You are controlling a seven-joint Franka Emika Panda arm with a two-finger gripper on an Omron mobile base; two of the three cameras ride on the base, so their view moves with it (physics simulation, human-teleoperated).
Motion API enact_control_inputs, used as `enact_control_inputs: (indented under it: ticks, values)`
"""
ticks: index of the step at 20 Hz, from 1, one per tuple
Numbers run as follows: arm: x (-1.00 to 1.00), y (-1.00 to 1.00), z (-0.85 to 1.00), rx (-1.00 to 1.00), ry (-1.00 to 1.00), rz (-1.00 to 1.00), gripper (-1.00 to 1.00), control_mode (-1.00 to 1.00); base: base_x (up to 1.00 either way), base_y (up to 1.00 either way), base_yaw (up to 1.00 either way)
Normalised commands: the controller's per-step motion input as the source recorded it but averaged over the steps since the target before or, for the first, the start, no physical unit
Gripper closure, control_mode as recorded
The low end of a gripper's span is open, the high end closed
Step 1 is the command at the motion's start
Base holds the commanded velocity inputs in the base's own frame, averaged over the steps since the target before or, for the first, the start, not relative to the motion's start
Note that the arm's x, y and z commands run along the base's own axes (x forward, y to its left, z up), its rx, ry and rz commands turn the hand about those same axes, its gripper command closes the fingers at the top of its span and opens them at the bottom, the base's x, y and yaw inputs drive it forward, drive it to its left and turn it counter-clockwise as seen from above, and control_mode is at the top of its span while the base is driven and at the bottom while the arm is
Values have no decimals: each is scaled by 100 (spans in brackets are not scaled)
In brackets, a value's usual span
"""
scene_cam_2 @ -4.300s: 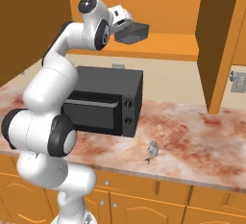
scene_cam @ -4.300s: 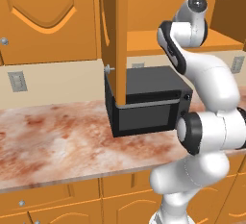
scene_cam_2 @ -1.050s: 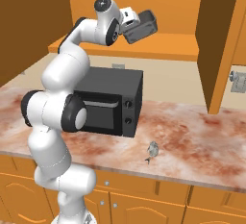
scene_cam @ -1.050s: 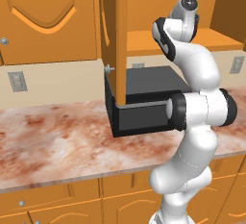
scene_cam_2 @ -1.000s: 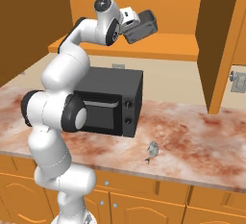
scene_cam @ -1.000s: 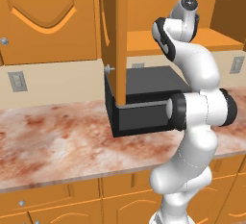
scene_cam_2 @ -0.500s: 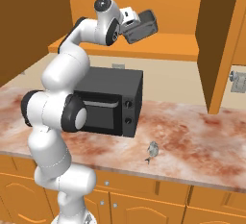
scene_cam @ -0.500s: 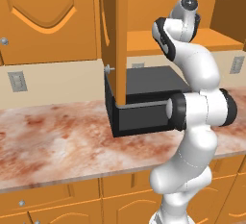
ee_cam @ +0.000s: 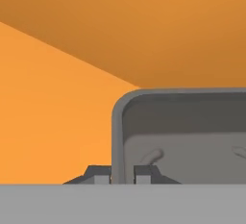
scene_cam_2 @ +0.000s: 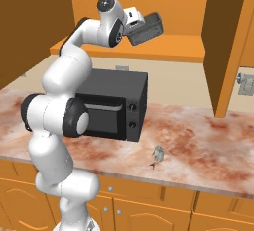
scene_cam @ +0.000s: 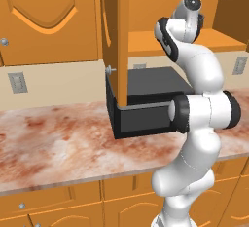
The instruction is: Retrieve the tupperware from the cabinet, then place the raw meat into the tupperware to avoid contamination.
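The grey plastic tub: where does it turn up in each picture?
Left base view: I cannot make it out behind the arm's top.
Right base view: tupperware upper middle, tilted, shut in the gripper in front of the open cabinet.
Hand view: tupperware lower right.
Shared landmark: black microwave.

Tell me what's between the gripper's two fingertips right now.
In the hand view, the tupperware's grey side wall stands between the fingertips, pinched by the gripper. The right base view shows it held up before the open cabinet.

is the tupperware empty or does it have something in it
Empty. The hand view looks into the tupperware and shows only its bare grey inside. The hand is shut on its wall.
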Motion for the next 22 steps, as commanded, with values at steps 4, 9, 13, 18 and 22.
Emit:
enact_control_inputs:
  ticks: [4, 9, 13, 18, 22]
  values:
    - [-13, 0, 0, 0, 0, 0, 100, -100, 0, 0, 0]
    - [-15, 0, 0, 0, 2, 0, 100, -100, 0, 0, 0]
    - [-16, 0, 0, 0, 3, 0, 100, -100, 0, 0, 0]
    - [-15, 0, 0, 0, 4, 0, 100, -100, 0, 0, 0]
    - [-20, 0, 0, 0, 2, 0, 100, -100, 0, 0, 0]
